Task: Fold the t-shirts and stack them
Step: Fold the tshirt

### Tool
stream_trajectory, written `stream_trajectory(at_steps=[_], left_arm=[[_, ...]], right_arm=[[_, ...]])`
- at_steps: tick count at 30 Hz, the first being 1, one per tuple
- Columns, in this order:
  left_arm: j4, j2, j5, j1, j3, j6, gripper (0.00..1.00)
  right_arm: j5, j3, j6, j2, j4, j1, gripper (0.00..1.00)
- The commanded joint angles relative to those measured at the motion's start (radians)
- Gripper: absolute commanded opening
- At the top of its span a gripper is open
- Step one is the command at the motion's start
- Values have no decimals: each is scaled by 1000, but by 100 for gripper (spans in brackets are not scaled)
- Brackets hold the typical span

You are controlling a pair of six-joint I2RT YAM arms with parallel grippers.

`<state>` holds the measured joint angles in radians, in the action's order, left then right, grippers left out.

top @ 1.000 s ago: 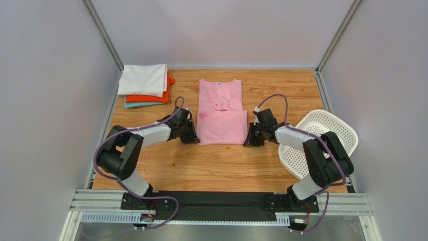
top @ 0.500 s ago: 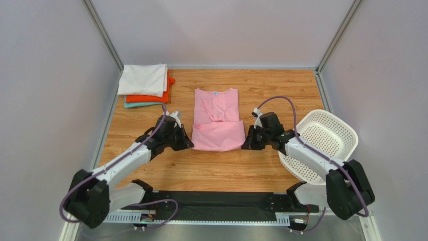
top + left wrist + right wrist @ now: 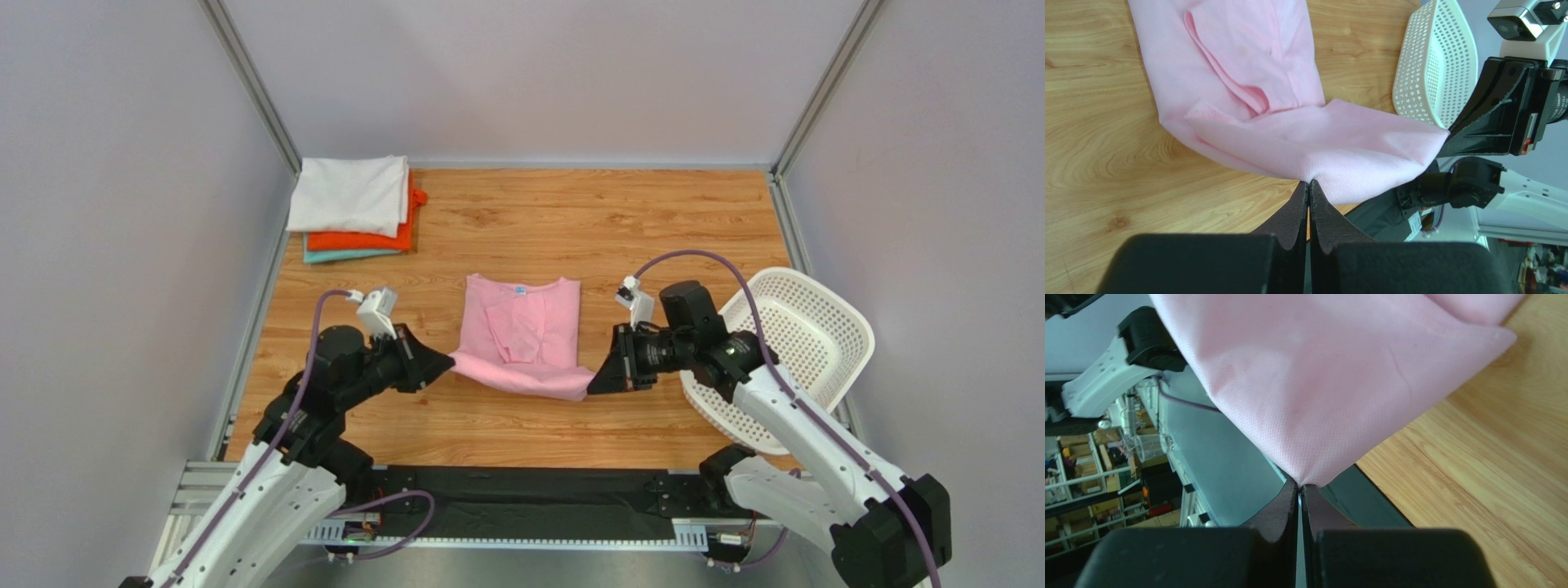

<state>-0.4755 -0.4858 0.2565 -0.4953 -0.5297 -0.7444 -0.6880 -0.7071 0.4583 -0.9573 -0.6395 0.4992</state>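
Note:
A light pink t-shirt lies partly folded in the middle of the table, its near edge lifted off the wood. My left gripper is shut on the near left corner of that shirt. My right gripper is shut on the near right corner. The cloth stretches taut between both grippers. At the far left corner sits a stack of folded t-shirts: white on top, orange-red under it, teal at the bottom.
A white perforated basket tilts at the table's right edge, close behind my right arm; it also shows in the left wrist view. Grey walls close in the table on three sides.
Both grippers have pulled back toward the near edge and risen, dragging the pink shirt nearer and lifting its near edge. The right gripper closed fully on its corner.

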Motion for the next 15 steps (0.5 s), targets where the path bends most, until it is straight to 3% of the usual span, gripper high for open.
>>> stream_trajectory(at_steps=[1,11,15], left_arm=[[-63,56,-12,-2,-22,-24,0],[-138,14,-287,-2,-72,-127,0],[-107,-65,-327,-2,-102,-131,0]], right_arm=[[-145,-58,22,29,-2,4,0],[-196,-80,106,-84,248,2,0],[-171,-114,103,-142,264,-4,0]])
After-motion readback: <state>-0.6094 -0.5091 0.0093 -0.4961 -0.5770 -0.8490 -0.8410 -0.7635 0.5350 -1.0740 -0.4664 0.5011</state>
